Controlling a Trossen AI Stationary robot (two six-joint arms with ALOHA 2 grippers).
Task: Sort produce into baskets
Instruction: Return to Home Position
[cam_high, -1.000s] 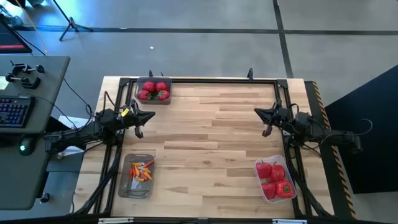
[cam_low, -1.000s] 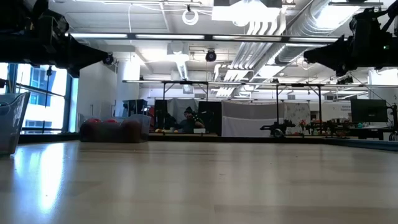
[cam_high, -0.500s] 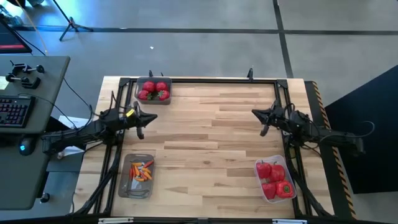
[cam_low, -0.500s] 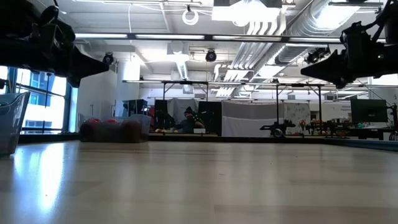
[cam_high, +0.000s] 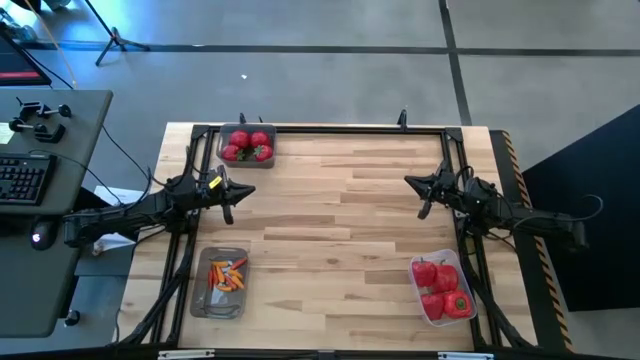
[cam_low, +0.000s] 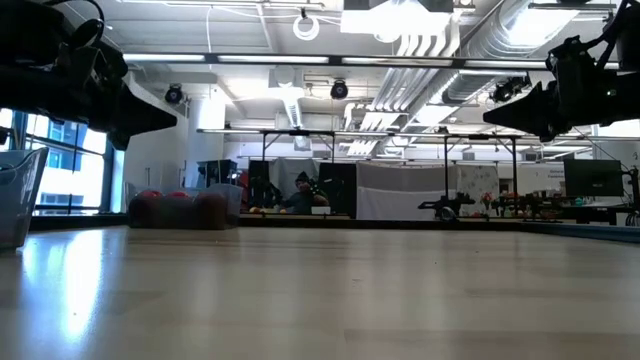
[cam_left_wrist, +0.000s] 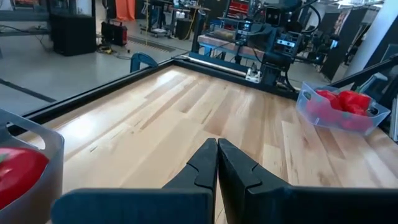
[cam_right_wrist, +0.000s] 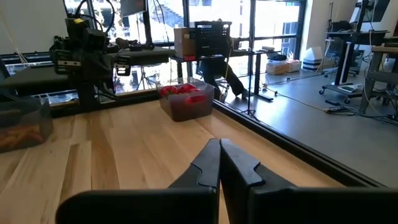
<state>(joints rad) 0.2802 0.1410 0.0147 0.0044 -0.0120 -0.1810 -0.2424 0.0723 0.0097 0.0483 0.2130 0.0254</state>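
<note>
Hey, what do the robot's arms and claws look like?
Both arms, left arm and right arm, are slim, black and jointed, with black cables trailing. The left claw and right claw each have two dark tapered fingers; a yellow tag marks the left wrist.

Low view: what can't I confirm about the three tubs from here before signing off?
Near clear tub: cut by the left edge, contents not readable.
Tub of round red fruits: far and dim, count unclear.
Bell pepper tub: outside the low view; high view shows it.
Chili pieces: too small in the high view to count.
</note>
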